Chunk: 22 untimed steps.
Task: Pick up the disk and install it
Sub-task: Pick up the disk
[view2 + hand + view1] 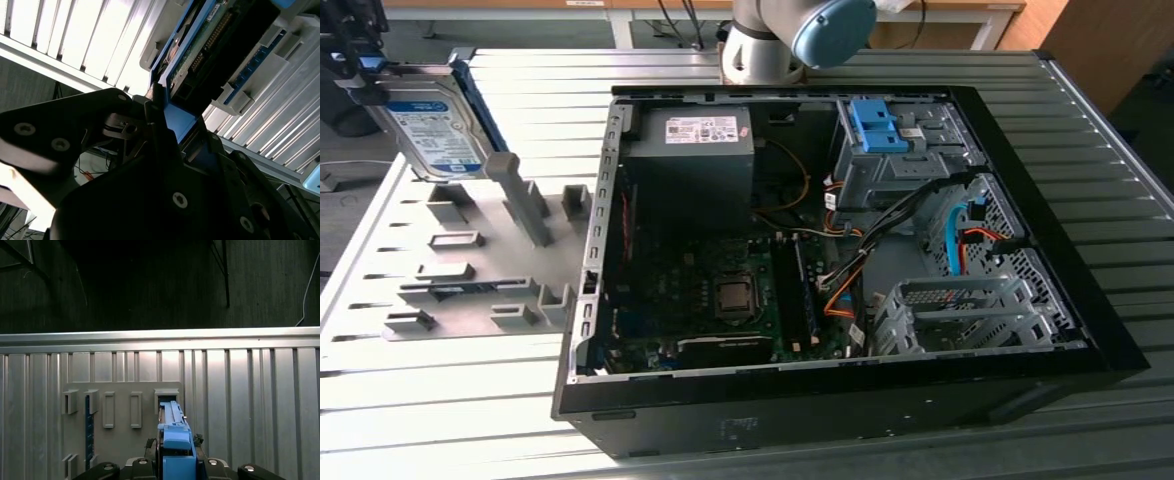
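The tool (177, 127) is clenched on the disk (438, 135). As both wrist views suggest, its fingers pinch one blue rail (175, 440) at the drive's upper end. In the exterior view the disk stands on edge, tilted, at that view's far left. It is over the grey slotted holder plate (467, 290) on the ribbed desk (534, 70), well apart from the open computer case (854, 410). Whether its lower edge is clear of the holder's slot cannot be told.

The step in hand looks like the lift out of the holder. Done well, that would mean drawing the disk along the line of the slot, not sideways, so the rails do not bind against the grey uprights (520, 205). The grip sits at one end, so the drive's weight hangs below it. A slow, even motion would guard against swinging or slipping. The circuit board face (200, 45) should touch nothing.
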Each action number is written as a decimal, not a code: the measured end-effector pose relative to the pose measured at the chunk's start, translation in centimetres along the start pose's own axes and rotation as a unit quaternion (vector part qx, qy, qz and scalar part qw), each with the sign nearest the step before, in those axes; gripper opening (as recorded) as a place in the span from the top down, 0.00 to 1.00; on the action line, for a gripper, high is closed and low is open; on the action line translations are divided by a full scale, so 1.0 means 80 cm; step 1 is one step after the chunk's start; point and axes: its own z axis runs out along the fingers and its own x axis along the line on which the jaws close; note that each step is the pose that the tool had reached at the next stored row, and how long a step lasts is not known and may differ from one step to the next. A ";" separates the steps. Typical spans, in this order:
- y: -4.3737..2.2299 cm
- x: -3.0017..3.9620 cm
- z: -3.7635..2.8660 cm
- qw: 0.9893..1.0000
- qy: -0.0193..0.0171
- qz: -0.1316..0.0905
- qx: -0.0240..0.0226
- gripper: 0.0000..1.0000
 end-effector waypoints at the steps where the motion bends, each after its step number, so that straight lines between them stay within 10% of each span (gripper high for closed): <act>1: 0.0000 0.0000 -0.0003 1.000 0.000 0.000 0.000 0.64; 22: 0.0004 0.0003 -0.0230 1.000 0.000 0.000 0.000 0.64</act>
